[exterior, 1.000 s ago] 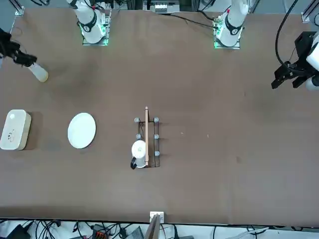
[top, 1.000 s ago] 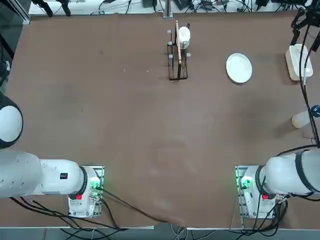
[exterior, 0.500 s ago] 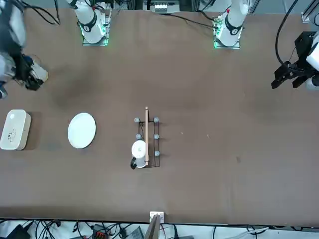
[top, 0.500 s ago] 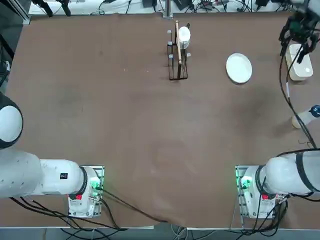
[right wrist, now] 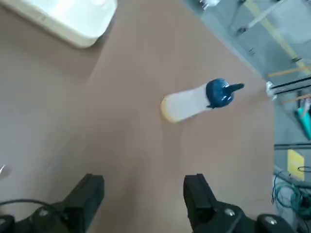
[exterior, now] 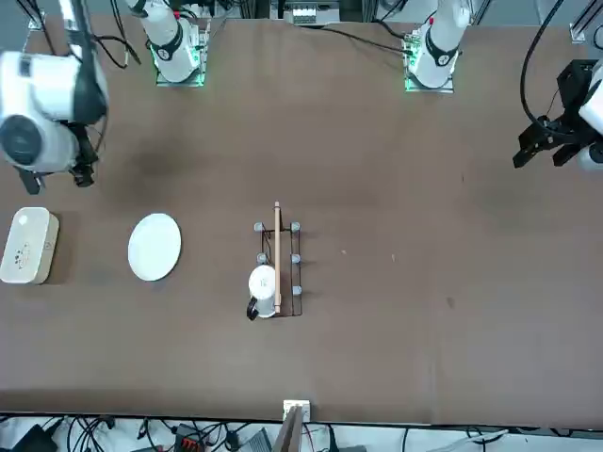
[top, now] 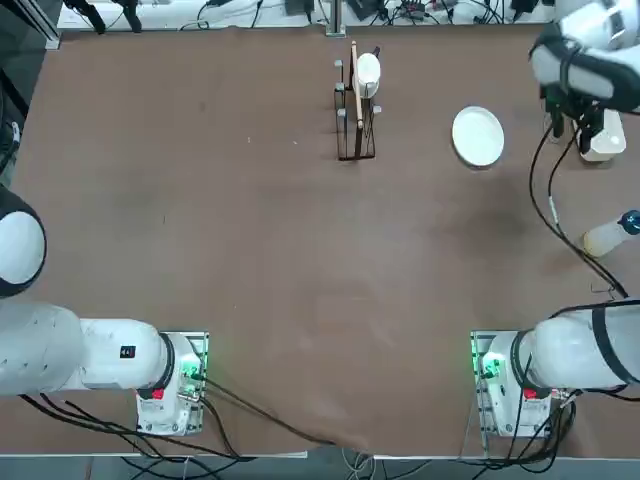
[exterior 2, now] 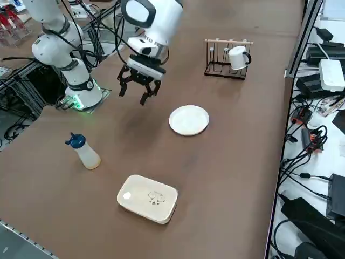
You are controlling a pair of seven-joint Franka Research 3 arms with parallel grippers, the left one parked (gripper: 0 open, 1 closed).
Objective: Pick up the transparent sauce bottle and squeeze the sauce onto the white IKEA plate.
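- Cloudy-clear transparent sauce bottle (exterior 2: 85, 151) with blue tip, upright near the table's right edge, untouched.
- Right gripper (exterior 2: 138, 85) raised above the table, fingers (right wrist: 83, 196) spread wide, empty, well apart from the bottle.
- White IKEA plate (exterior 2: 189, 120) between gripper and wire rack (exterior 2: 226, 60).
- White block (exterior 2: 148, 198) beside the bottle; markings unreadable.

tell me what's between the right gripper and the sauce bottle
Nothing: in the right side view only bare brown table separates the open, empty right gripper from the upright sauce bottle. The white plate and white block lie off that line.
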